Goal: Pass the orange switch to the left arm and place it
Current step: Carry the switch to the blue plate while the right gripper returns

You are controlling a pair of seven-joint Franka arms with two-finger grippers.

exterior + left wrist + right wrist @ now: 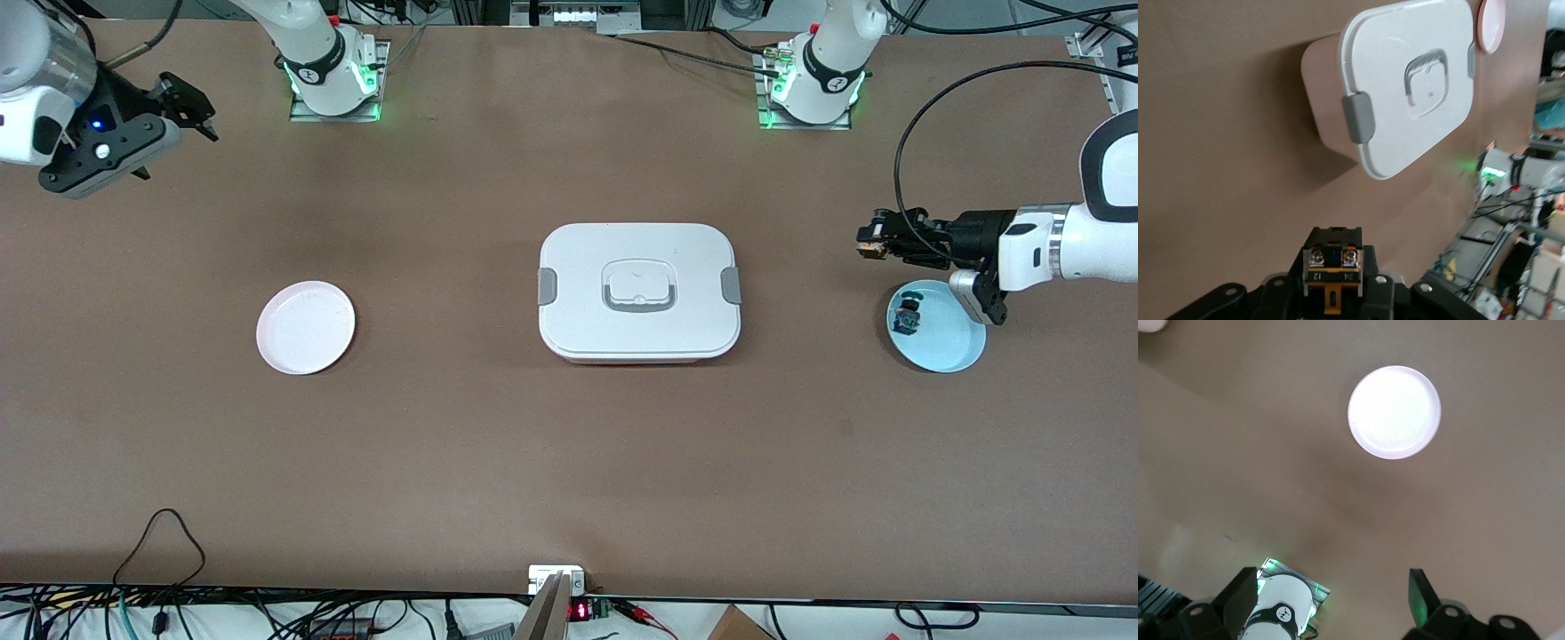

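box (638, 292) between two plates, switch (907, 316) in one

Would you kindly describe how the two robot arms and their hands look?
Both arms are white with black-and-grey segments. The left arm carries a looping black cable and ends in a black hand, the left hand. The right arm ends in a black hand with a blue light, the right hand.

The clearest marks sit on the orange switch (1332, 268) in the left wrist view: two small white terminal labels under its screws, seen upside down, which seem to read "12" and "24". In the front view, a small display (579, 611) at the table edge nearest the camera glows with red digits, too small to make out. Each arm base (327, 69) carries a dark band with a round white logo, not readable.
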